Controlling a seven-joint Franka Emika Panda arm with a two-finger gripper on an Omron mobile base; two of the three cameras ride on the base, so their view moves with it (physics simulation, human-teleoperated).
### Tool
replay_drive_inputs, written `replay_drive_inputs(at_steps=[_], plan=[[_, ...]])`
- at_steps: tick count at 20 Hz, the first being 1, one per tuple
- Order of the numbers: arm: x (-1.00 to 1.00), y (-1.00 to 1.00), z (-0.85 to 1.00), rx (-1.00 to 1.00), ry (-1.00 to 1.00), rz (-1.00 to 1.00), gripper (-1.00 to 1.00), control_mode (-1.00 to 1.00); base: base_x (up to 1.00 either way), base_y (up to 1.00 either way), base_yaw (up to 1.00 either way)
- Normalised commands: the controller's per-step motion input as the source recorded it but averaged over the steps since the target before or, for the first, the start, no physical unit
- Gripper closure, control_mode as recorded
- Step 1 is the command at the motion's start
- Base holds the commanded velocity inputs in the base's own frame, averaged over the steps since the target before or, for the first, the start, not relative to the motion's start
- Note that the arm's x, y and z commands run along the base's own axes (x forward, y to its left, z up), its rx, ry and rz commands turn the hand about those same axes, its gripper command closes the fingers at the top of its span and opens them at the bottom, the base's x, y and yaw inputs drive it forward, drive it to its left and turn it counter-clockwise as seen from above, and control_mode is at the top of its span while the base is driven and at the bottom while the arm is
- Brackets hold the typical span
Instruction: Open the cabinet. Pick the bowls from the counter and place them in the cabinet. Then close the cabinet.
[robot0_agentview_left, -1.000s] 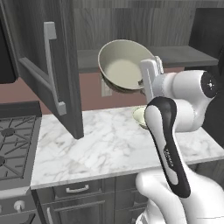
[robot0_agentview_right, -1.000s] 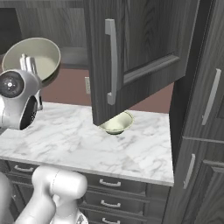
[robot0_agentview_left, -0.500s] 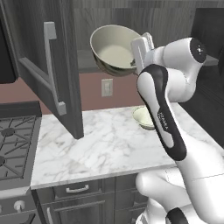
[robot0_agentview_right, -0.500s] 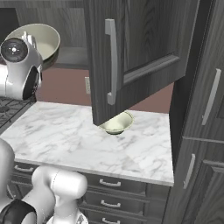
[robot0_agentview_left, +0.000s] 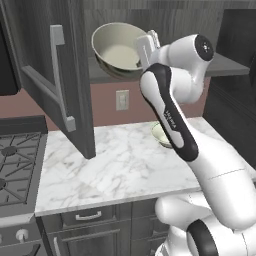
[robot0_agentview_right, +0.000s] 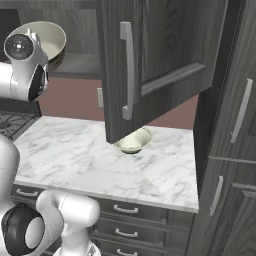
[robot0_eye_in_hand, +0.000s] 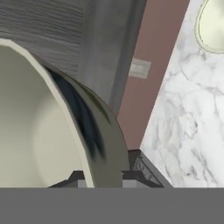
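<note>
The larger bowl (robot0_agentview_left: 117, 50), cream-green inside and grey outside, is tilted at the open cabinet's grey shelf (robot0_agentview_left: 225, 66), by its left end. My gripper (robot0_agentview_left: 144, 49) is shut on its right rim. Whether the bowl touches the shelf I cannot tell. In the hand view that bowl (robot0_eye_in_hand: 39, 131) is close up on the left. Both cabinet doors hang open: the left one (robot0_agentview_left: 55, 75) and the right one (robot0_agentview_right: 150, 60). The shallower bowl (robot0_agentview_left: 161, 134) (robot0_agentview_right: 132, 141) (robot0_eye_in_hand: 212, 24) sits on the white marble counter (robot0_agentview_left: 115, 165) near the back wall, below the right door.
A black gas stove (robot0_agentview_left: 15, 160) adjoins the counter's left end. A wall outlet (robot0_agentview_left: 121, 100) sits on the reddish backsplash. Drawer fronts (robot0_agentview_left: 90, 216) run under the counter. A tall dark cabinet (robot0_agentview_right: 235, 125) closes off the right side.
The arm has lifted the larger bowl up and to the left, from in front of the backsplash to the cabinet's shelf. The shallower bowl has stayed put.
</note>
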Motion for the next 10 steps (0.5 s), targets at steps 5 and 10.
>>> replay_drive_inputs(at_steps=[5, 10], plan=[[0.54, 0.43, -0.01, 0.00, -0.07, 0.01, 1.00, -1.00, 0.00, 0.00, 0.00], [0.63, 0.37, -0.06, 0.00, 0.00, 0.00, 1.00, -1.00, 0.00, 0.00, 0.00]])
